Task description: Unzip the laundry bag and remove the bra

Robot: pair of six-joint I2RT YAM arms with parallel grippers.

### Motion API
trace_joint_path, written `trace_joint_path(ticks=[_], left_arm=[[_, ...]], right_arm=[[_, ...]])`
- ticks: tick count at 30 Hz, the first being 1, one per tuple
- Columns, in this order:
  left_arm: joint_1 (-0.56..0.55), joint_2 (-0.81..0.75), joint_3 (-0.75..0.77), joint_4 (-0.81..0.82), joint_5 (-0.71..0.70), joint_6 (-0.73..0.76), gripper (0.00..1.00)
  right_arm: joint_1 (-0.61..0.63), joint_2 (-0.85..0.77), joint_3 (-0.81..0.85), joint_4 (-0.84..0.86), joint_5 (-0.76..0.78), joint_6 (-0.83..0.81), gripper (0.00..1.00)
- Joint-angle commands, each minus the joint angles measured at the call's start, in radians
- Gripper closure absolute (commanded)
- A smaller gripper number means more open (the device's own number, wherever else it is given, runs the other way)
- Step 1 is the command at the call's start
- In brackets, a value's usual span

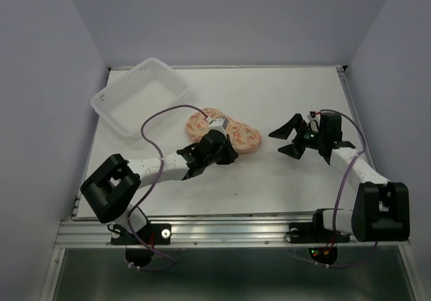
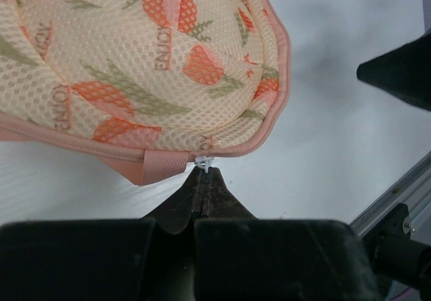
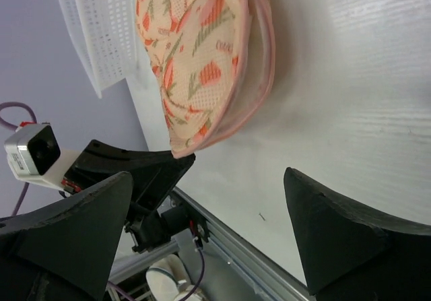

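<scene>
The laundry bag (image 1: 225, 131) lies mid-table, a peach mesh pouch with orange prints and pink zip edging (image 2: 155, 65) (image 3: 195, 58). My left gripper (image 2: 204, 173) is shut, pinching the small white zip pull (image 2: 205, 161) at the bag's near edge; from above the gripper (image 1: 229, 151) sits against the bag's front side. Right of the bag, my right gripper (image 1: 277, 144) hovers wide open with nothing between its fingers (image 3: 209, 175), pointing toward the pouch. The bra is not visible in any view.
A white perforated plastic basket (image 1: 172, 77) stands at the back left, also seen in the right wrist view (image 3: 101, 25). The metal rail (image 1: 236, 230) runs along the table's near edge. A tip of the right gripper's finger (image 2: 404, 72) shows in the left wrist view.
</scene>
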Motion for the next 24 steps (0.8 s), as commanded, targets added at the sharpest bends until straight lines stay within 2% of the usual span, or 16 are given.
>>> trace_joint_path(ticks=[1, 7, 16, 22, 24], left_arm=[[-0.038, 0.065, 0.123, 0.044, 0.019, -0.03, 1.0], [-0.088, 0.152, 0.218, 0.041, 0.045, -0.03, 1.0], [-0.121, 0.188, 0.267, 0.04, 0.047, -0.038, 1.0], [-0.125, 0.206, 0.301, 0.029, 0.047, -0.032, 1.0], [-0.125, 0.208, 0.304, 0.026, 0.047, -0.032, 1.0]], right_arm=[[0.01, -0.097, -0.083, 0.035, 0.057, 0.101, 0.0], [0.039, -0.187, -0.18, 0.123, 0.106, 0.233, 0.0], [0.117, -0.121, -0.195, 0.253, 0.157, 0.307, 0.02], [0.214, -0.06, -0.189, 0.304, 0.204, 0.327, 0.13], [0.214, -0.054, -0.201, 0.328, 0.211, 0.338, 0.25]])
